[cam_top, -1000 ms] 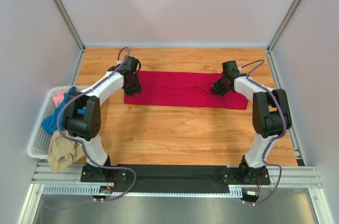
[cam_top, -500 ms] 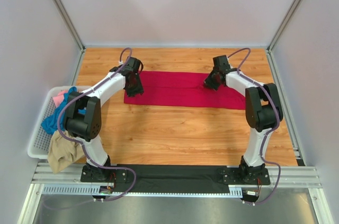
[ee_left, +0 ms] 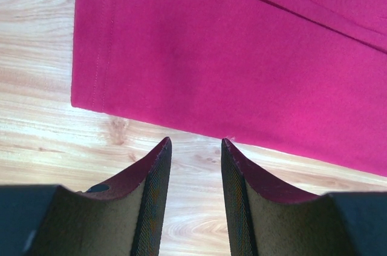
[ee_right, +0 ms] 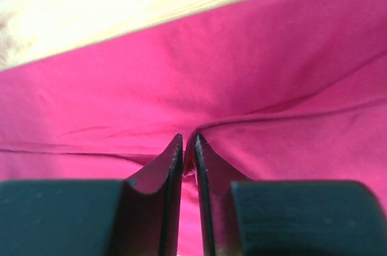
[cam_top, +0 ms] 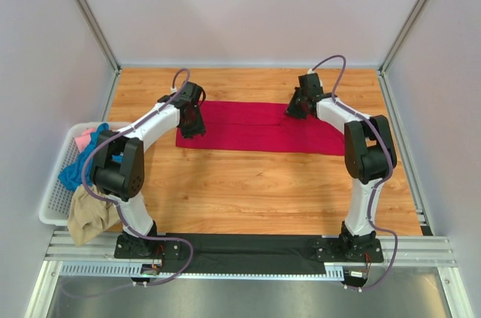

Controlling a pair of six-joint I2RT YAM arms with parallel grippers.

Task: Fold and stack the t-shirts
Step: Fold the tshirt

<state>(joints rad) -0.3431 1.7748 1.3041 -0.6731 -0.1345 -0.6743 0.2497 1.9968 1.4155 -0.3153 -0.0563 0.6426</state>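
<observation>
The red tee lies flat across the far half of the table as a long band, already narrowed lengthwise, with a fold line running along it. So the step in hand looks like the crosswise fold that turns the band into a packet. The right gripper sits by the fold line of the tee, right of its middle. Its jaws are pressed nearly together on a small ridge of cloth, and creases run in toward the tips (the pinch looks thin, perhaps one layer only). The left gripper hovers over the near left corner with its jaws spread. Bare wood shows between them and nothing is held; the hem lies just beyond the tips. The next move likely calls for the left to come down and take that corner through every layer. The two arms would then carry one end over the other, evenly, so the edges meet and the band does not skew. The teal tee, pink tee and tan tee wait in the basket at the left, the tan one drooping over its near rim.
</observation>
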